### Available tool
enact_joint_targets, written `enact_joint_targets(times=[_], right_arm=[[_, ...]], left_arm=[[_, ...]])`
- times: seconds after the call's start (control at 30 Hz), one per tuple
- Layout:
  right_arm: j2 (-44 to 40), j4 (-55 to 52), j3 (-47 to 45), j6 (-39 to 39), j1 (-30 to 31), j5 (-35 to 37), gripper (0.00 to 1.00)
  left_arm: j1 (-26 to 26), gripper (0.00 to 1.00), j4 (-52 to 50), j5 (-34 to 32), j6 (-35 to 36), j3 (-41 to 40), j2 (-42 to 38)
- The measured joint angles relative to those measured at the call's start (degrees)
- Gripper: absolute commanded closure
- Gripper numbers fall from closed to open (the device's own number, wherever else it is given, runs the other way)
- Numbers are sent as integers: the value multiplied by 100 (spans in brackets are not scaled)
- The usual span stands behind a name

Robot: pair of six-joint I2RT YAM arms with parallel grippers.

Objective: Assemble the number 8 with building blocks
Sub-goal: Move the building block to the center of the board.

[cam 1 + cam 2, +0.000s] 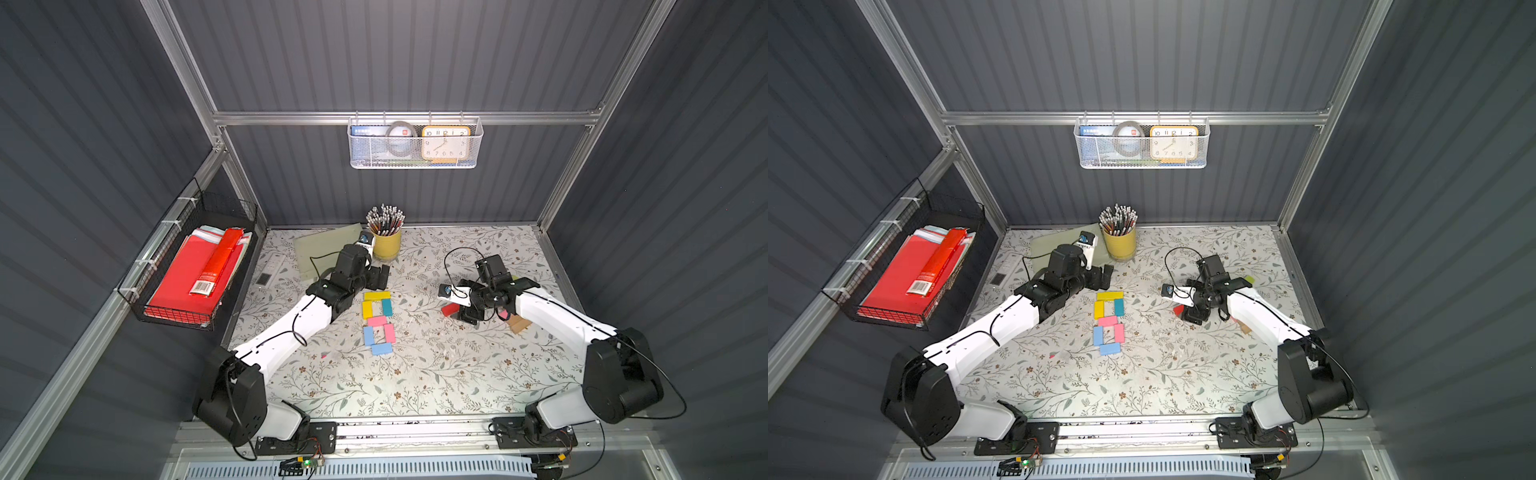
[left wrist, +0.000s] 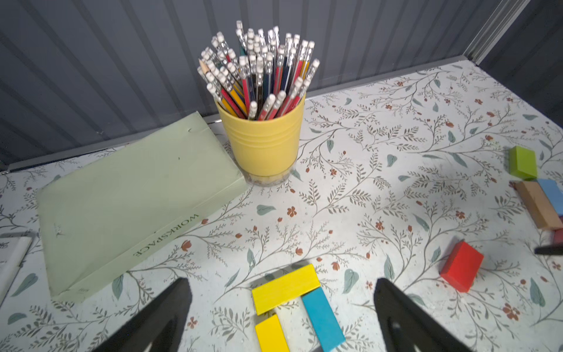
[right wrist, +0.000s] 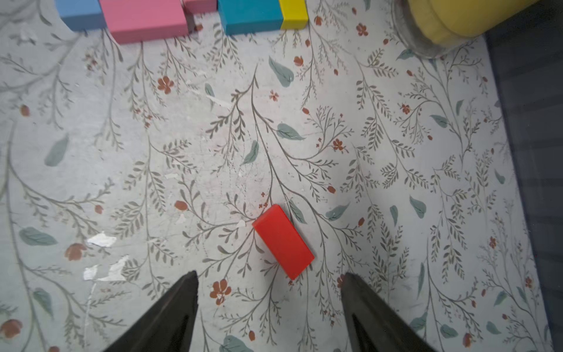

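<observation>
The number 8 (image 1: 377,322) lies flat mid-table in both top views: a yellow block (image 1: 377,296) on top, yellow (image 1: 367,309) and teal (image 1: 387,307) sides, a pink bar (image 1: 377,321), light blue (image 1: 368,336) and pink (image 1: 389,332) sides, and a light blue base (image 1: 381,348). My left gripper (image 2: 281,282) hangs open just behind the top yellow block (image 2: 285,288), holding nothing. My right gripper (image 3: 270,275) is open above a loose red block (image 3: 283,240), which lies just ahead of its fingertips.
A yellow pencil cup (image 1: 386,243) and a green book (image 1: 328,249) stand behind the left gripper. Loose green (image 2: 523,162), tan (image 2: 537,204) and light blue (image 2: 551,195) blocks lie by the right arm. A black wire basket (image 1: 195,274) hangs on the left wall.
</observation>
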Motion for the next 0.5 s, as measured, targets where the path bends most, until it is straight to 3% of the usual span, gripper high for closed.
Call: enact_joint_targets(times=[0.17, 0.5], right_arm=[[813, -70, 396, -428, 7, 490, 33], [1659, -79, 855, -678, 57, 678, 36]], left_arm=[[0, 2, 101, 4, 0, -229, -66], [0, 2, 212, 9, 0, -271, -129]])
